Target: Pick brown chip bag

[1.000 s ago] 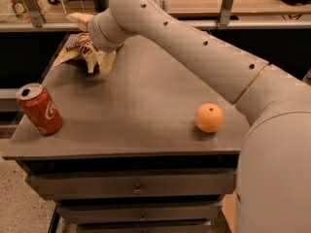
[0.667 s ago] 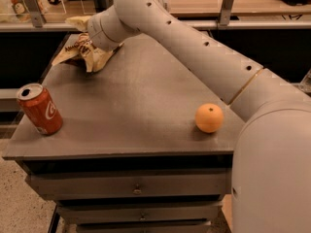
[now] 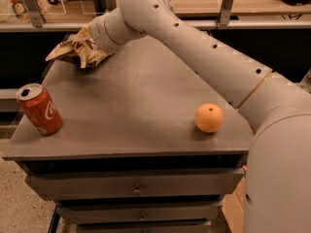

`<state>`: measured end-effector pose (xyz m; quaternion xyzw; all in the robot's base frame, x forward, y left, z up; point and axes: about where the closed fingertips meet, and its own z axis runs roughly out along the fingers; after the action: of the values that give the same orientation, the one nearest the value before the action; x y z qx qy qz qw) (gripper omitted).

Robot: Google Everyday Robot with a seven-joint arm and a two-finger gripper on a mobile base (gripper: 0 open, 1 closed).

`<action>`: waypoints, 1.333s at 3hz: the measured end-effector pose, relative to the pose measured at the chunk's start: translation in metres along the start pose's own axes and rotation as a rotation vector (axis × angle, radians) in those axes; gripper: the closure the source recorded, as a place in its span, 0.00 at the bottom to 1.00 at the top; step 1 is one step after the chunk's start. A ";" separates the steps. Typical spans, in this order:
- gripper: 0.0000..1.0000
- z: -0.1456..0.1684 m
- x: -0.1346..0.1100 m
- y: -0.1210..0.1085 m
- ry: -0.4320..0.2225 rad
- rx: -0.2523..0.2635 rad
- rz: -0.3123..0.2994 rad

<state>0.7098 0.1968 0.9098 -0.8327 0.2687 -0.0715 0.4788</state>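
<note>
Gripper (image 3: 93, 41), upper left of the frame: sitting deep in the crumpled brown chip bag (image 3: 68, 52) at the far left corner of the desk (image 3: 136, 106), probably seeking purchase on the foil. Being hidden by the bag, so not telling whether apart or clamped. Stretching the arm (image 3: 204, 47) diagonally from the lower right to get there. Standing well apart, clear of the reach: soda can (image 3: 39, 109) at left edge, orange (image 3: 209, 118) right of centre.

The gripper (image 3: 91, 41), at the far left corner of the table (image 3: 136, 106), is mostly hidden behind the brown chip bag (image 3: 70, 50)
</note>
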 end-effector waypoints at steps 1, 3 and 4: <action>0.88 -0.007 -0.001 0.008 0.035 -0.003 0.027; 1.00 -0.038 -0.010 -0.045 0.038 0.191 0.110; 1.00 -0.061 -0.009 -0.085 0.036 0.298 0.124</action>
<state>0.7109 0.1890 1.0144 -0.7328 0.3144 -0.0957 0.5958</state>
